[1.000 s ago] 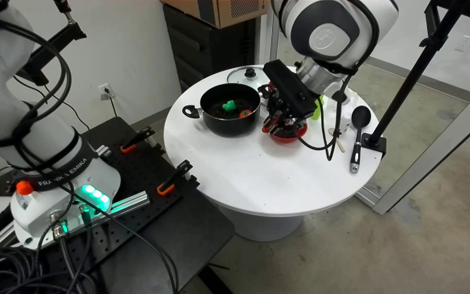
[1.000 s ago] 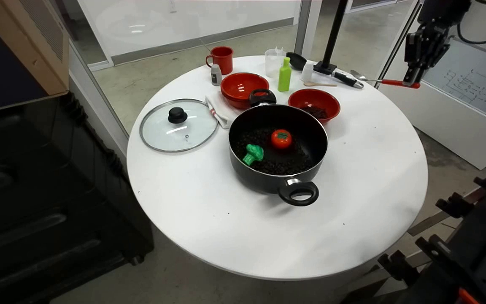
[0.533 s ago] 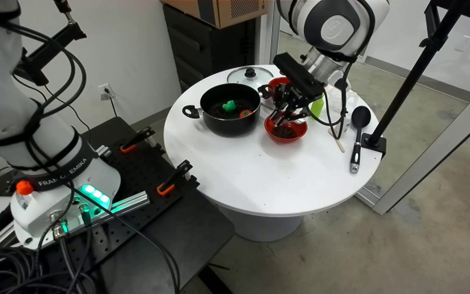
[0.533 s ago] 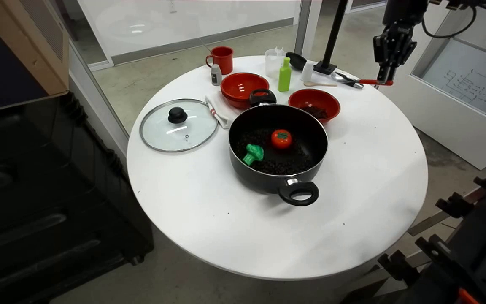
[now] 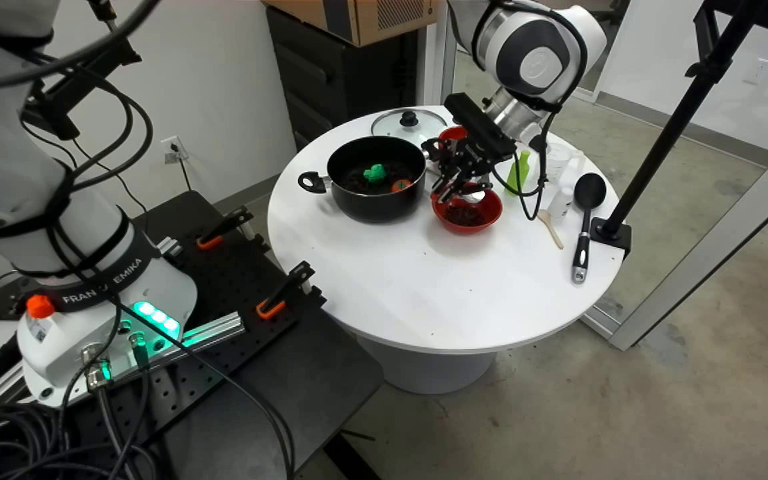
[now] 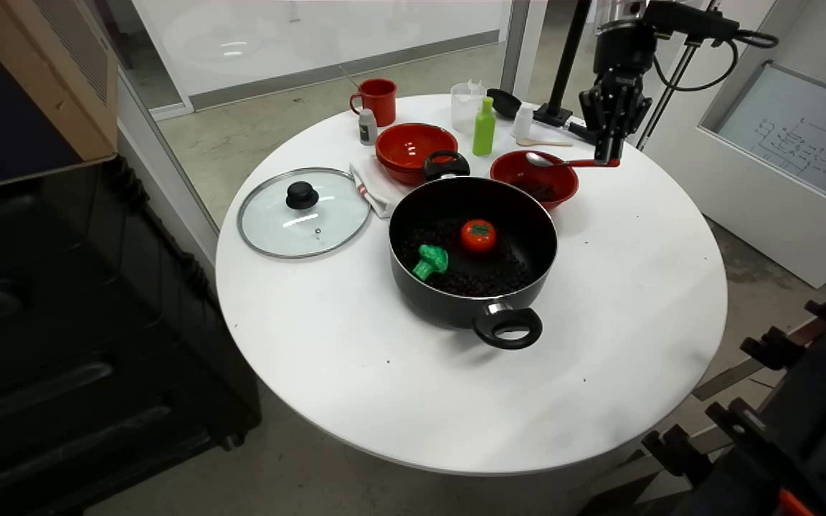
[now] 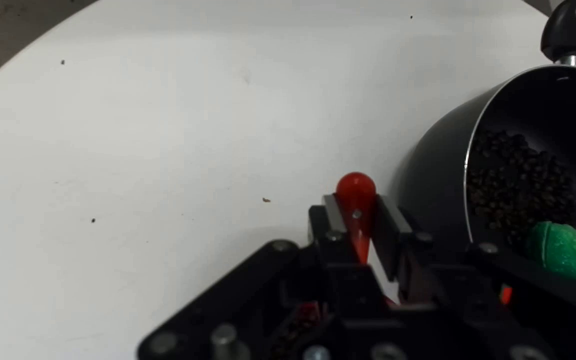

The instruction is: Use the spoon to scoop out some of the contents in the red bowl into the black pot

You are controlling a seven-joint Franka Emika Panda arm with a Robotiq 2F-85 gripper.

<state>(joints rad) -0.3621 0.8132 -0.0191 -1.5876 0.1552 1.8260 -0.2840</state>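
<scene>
"Where's the spoon [image 6: 581, 163]?"

"In the end effector [image 7: 357, 220]. Its jaws grip the red handle [image 7: 356, 189], which shows squeezed between them in the wrist view."

"And the silver head [image 6: 538, 160]?"

"Over the red bowl [image 5: 489, 212] in both exterior views. Whether it touches the rim, I can't tell."

"What does that bowl hold?"

"Dark bits [image 6: 537, 190], down at the bottom."

"What stands near it?"

"The black pot [image 6: 424, 297], on the same white bench [image 6: 327, 344]. Inside are dark beans [image 7: 523, 185], a tomato [image 6: 478, 236] and a green broccoli-shaped piece [image 6: 430, 262]."

"And farther out?"

"In an exterior view, a second red bowl [image 6: 413, 147] with a white cloth [image 6: 377, 185] beside it, a glass lid [image 6: 277, 222] lying flat, a green bottle [image 6: 484, 130] upright, and a red mug [image 6: 378, 104]. A black ladle [image 5: 586, 223] lies close to the bench's edge."
</scene>
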